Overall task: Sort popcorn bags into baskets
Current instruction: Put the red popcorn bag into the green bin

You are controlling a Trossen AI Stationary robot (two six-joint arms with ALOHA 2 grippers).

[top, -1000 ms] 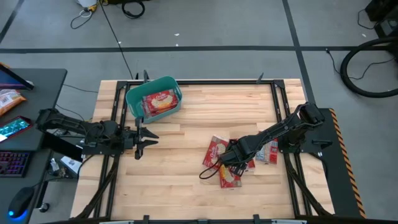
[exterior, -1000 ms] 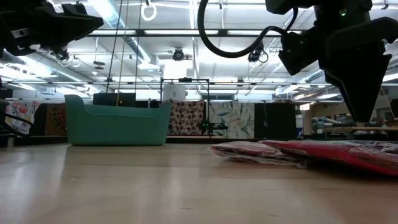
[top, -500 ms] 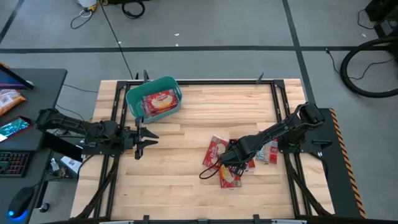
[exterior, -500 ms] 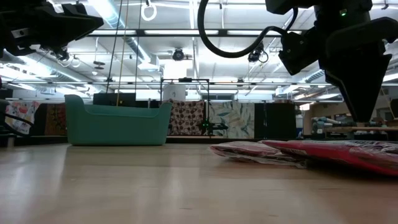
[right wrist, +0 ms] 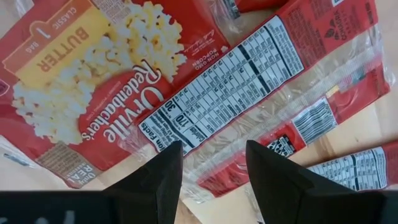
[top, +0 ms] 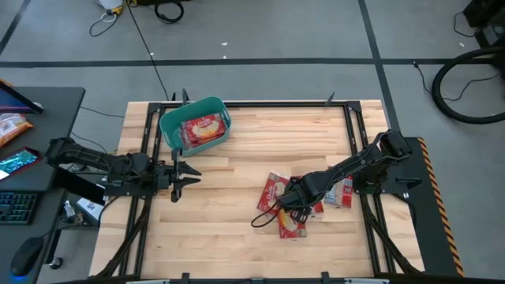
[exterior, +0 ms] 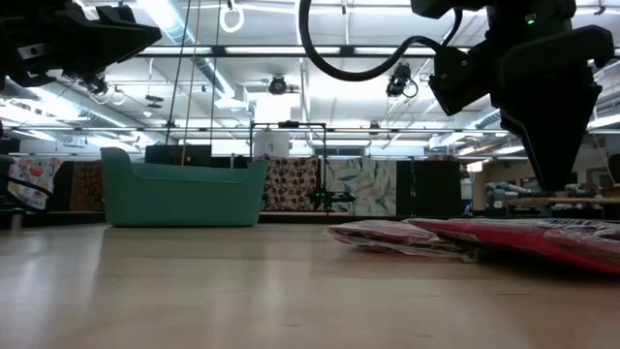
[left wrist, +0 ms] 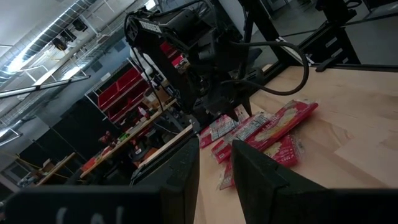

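Note:
Several red popcorn bags point(top: 274, 189) lie flat in a loose overlapping pile on the wood at the table's right-middle; the pile also shows in the low view point(exterior: 504, 236) and the left wrist view point(left wrist: 267, 127). My right gripper point(top: 290, 203) hangs open just above the pile, pointing down. In its wrist view point(right wrist: 211, 168) the fingers straddle a packet lying back side up, with its nutrition label point(right wrist: 249, 68) showing, beside a face-up one point(right wrist: 93, 93). The teal basket point(top: 193, 104) stands at the far left and holds at least two bags. My left gripper point(top: 180, 180) waits open near the table's left edge.
Black frame rails run along the table's left, right and far edges. A cable loop point(top: 264, 217) hangs from the right arm beside the pile. Bare wood lies between the basket point(exterior: 184, 194) and the pile. A side desk on the left carries an orange packet point(top: 12, 126).
My right gripper has shifted a little toward the table's left above the pile, its cable loop swinging with it. The bags and the left arm have kept still.

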